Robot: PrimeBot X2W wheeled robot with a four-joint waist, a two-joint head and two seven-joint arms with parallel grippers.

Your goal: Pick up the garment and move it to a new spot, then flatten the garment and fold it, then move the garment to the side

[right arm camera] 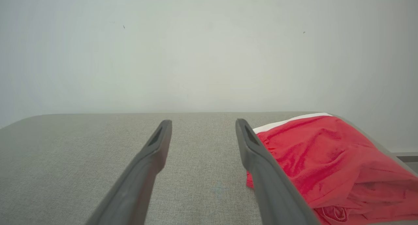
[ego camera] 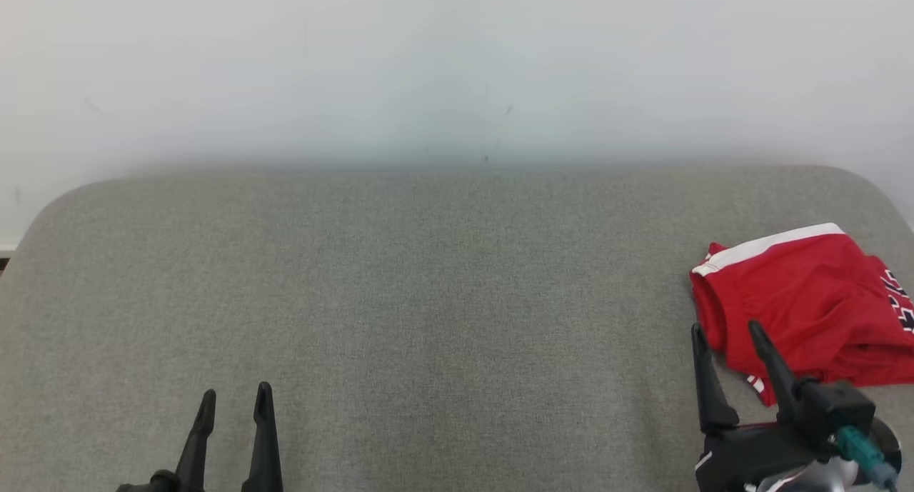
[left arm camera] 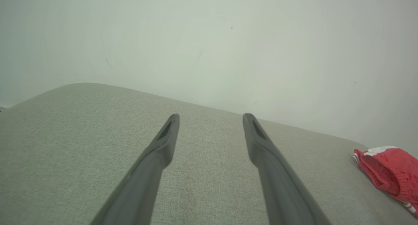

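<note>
Currently red garment (ego camera: 807, 299), rumpled fabric with white band, sits at right end of the grey woven round-cornered bench (ego camera: 428, 299); right gripper (ego camera: 725, 327) jaws apart, just beside it; left gripper (ego camera: 236, 390) jaws apart, well away.

Table (ego camera: 428, 299): flat top covered in grey woven fabric, far corners rounded, bearing one garment (ego camera: 807, 299), red with a white band along its far edge and dark lettering at its right, loosely folded and rumpled, lying near the top's right end.
</note>
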